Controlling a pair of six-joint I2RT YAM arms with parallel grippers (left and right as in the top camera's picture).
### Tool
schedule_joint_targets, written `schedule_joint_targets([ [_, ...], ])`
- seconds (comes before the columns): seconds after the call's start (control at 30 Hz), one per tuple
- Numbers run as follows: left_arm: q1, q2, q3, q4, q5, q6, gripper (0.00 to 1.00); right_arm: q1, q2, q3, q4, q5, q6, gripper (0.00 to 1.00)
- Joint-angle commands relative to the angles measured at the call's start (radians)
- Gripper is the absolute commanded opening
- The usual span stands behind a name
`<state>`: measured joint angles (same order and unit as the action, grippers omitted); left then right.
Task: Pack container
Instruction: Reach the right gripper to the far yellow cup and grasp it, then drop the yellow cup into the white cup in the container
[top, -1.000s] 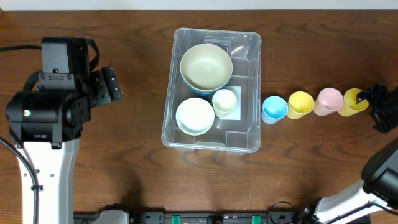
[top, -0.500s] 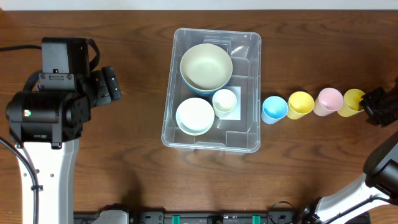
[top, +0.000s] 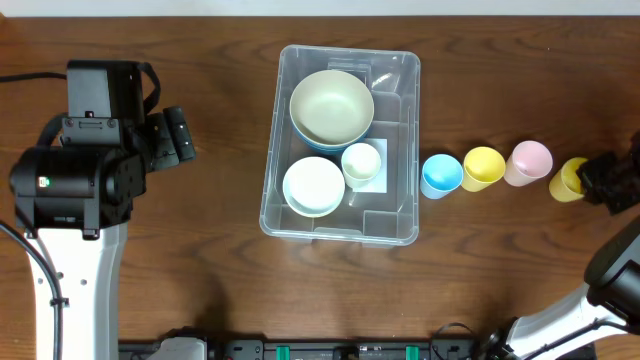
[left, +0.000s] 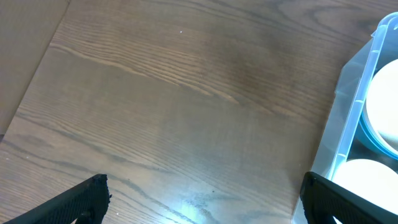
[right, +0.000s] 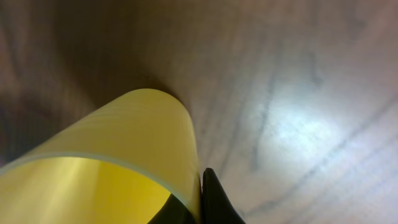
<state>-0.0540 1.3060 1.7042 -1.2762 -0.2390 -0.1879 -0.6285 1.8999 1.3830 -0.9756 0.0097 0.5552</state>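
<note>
A clear plastic container in the middle of the table holds a large cream bowl, a white bowl and a small white cup. To its right stand a blue cup, a yellow cup and a pink cup in a row. My right gripper is shut on the wall of a second yellow cup, one finger inside the rim and one outside. In the right wrist view that cup is tilted over the wood, pinched by the gripper. My left gripper hangs open left of the container.
The left wrist view looks down on bare wood between the wide-apart fingers of the left gripper, with the container's corner at the right edge. The table's right edge is close behind the right gripper.
The right gripper has drawn the end yellow cup out of the row, away from the pink cup toward the front right. The left arm has not moved.
</note>
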Motion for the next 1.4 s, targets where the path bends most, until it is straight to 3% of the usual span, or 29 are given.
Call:
schedule_joint_targets([
  [0.0,0.003,0.000,0.008,-0.003,-0.001,-0.016,0.98,-0.025,-0.118,-0.011,-0.011,0.053,0.046,0.01],
  [0.2,0.003,0.000,0.008,-0.003,-0.002,-0.016,0.98,0.069,-0.438,-0.010,-0.002,-0.179,0.056,0.01],
  [0.43,0.003,0.000,0.008,-0.003,-0.001,-0.016,0.98,0.511,-0.664,-0.011,-0.015,-0.144,0.013,0.02],
  [0.6,0.003,0.000,0.008,-0.003,-0.002,-0.016,0.98,0.859,-0.608,-0.023,-0.024,-0.026,0.036,0.01],
  [0.73,0.003,0.000,0.008,-0.003,-0.002,-0.016,0.98,1.016,-0.497,-0.026,-0.021,-0.013,0.072,0.02],
  [1.17,0.003,0.000,0.008,-0.003,-0.002,-0.016,0.98,1.166,-0.214,-0.026,0.105,0.061,0.115,0.01],
  [1.23,0.003,0.000,0.008,-0.003,-0.002,-0.016,0.98,1.167,-0.213,-0.025,0.128,0.062,0.092,0.10],
  [1.37,0.003,0.000,0.008,-0.003,-0.002,-0.016,0.98,1.157,-0.246,-0.012,0.126,0.065,0.090,0.41],
])
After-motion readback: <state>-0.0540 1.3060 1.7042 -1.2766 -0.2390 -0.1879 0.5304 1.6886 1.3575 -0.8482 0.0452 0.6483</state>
